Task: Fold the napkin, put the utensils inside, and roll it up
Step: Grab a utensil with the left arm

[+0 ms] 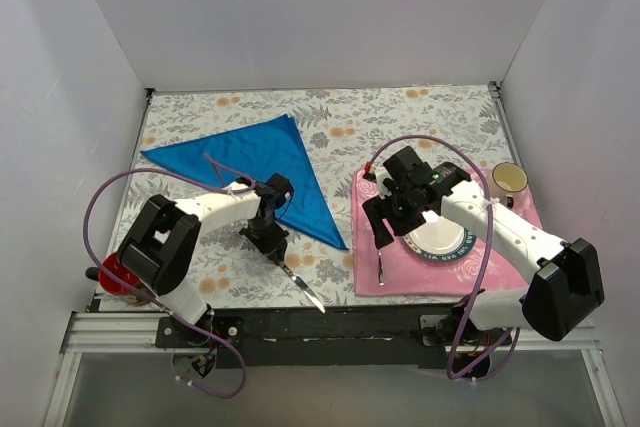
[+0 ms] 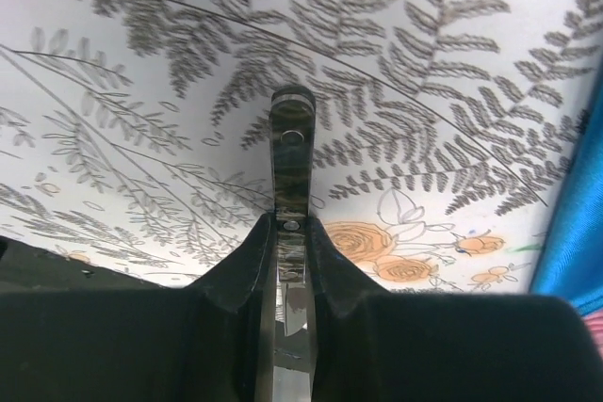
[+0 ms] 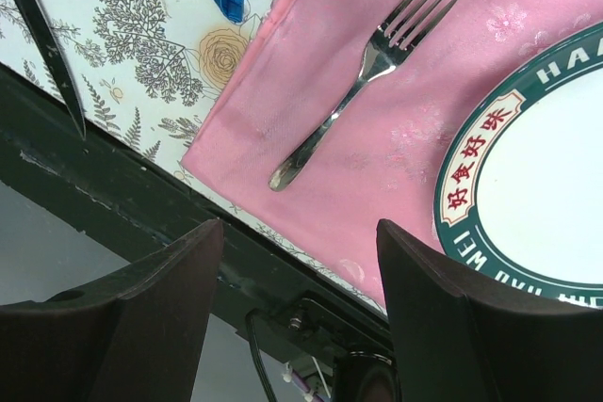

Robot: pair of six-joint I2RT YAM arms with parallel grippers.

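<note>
Left gripper (image 2: 290,233) – pressed together on the knife (image 2: 290,152), both fingers (image 2: 247,265) squeezing the flat metal. Seen from the left wrist, a rounded end of the knife pokes out past the fingertips over the fern-and-flower tablecloth (image 2: 141,91). From above, the pointed blade runs out from this gripper toward the near table edge, its tip at the black rail (image 1: 330,322). Whether the knife touches the cloth, cannot tell.

Napkin (image 1: 255,162) – lies flat as a blue triangle on the far left part of the table, long point reaching toward the pink placemat (image 1: 400,272). Left gripper sits just beside its near edge; knife is off it.

Right gripper (image 3: 300,233) – spread wide, nothing between the fingers. It hangs over the near-left corner of the placemat. Fork (image 3: 353,91) lies on the placemat just ahead of it, tines pointing away, beside the green-rimmed plate (image 3: 471,185).

Cup (image 1: 508,182) stands at the placemat's far right corner. Something red (image 1: 112,277) sits by the left arm's base, partly hidden.
</note>
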